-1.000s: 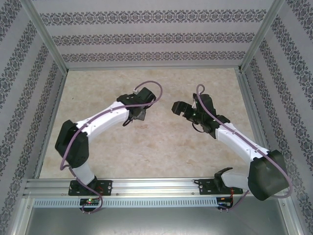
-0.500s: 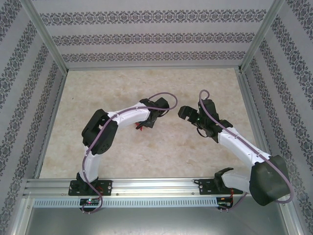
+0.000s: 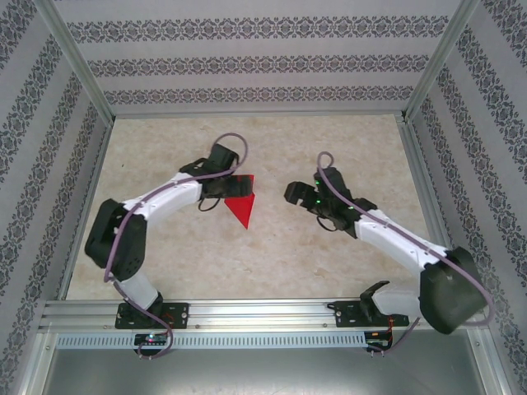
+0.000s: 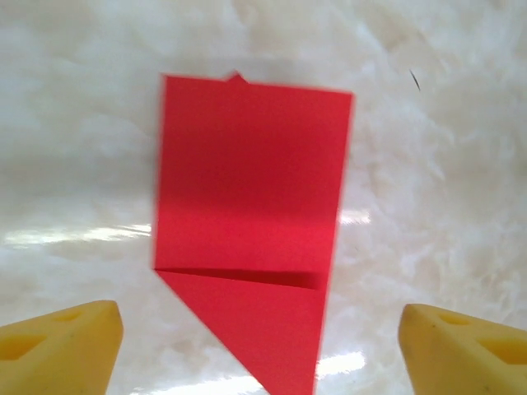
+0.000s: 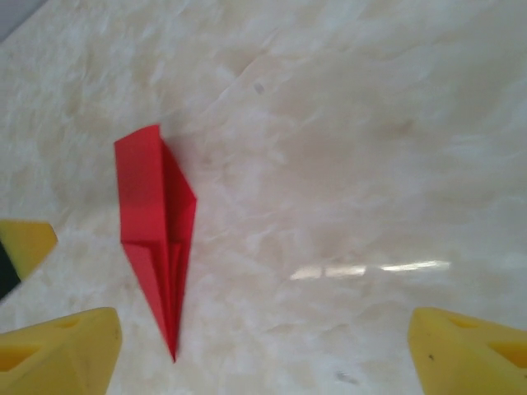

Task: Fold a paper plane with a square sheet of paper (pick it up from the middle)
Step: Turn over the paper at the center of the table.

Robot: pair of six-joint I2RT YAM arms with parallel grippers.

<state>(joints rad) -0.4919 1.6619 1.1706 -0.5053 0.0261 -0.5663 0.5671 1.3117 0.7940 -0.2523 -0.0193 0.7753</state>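
Note:
The bright red paper plane lies flat on the table between the two arms, a folded dart with its point toward the near edge. My left gripper sits just above it, open, touching nothing. In the left wrist view the paper plane lies ahead between wide-apart yellow fingers. My right gripper is open a little way to the plane's right. Its camera shows the paper plane narrow and creased at the left, beside its own left fingertip.
The pale marbled table is ringed by a metal frame and patterned walls. A yellow fingertip of the left gripper shows at the right wrist view's left edge. Both arm bases stand on the near rail.
The left arm has pulled back to the left and partly uncovered the red plane, which now lies free on the table. The right gripper has shifted slightly left.

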